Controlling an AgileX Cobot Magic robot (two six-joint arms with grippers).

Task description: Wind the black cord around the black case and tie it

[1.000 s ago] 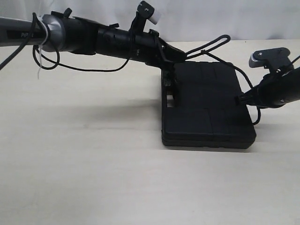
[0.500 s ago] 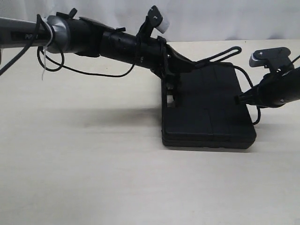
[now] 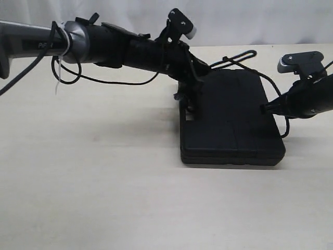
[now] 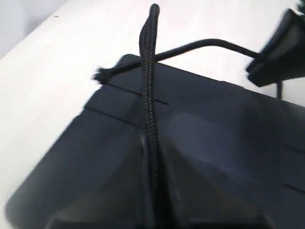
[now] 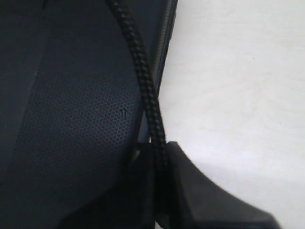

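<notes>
The black case [image 3: 231, 120] lies flat on the pale table, right of centre. My left gripper [image 3: 200, 78] hovers over the case's far left corner, shut on the black cord [image 3: 237, 58], which loops out past the far edge. In the left wrist view the cord [image 4: 148, 95] runs straight out from between the jaws across the case [image 4: 219, 143], and a second strand with a frayed end [image 4: 101, 74] crosses it. My right gripper [image 3: 265, 109] sits at the case's right edge, shut on the cord [image 5: 143, 81], which runs along the case [image 5: 71, 119].
The pale wooden table [image 3: 93, 182] stretches out to the left and front of the case. A white backdrop [image 3: 234, 21] closes off the far side. The left arm's thin cables [image 3: 104, 80] hang over the table at the left.
The left arm has shifted right and twisted, carrying the cord loop over the case's far edge. The right gripper has stayed in place at the right edge.
</notes>
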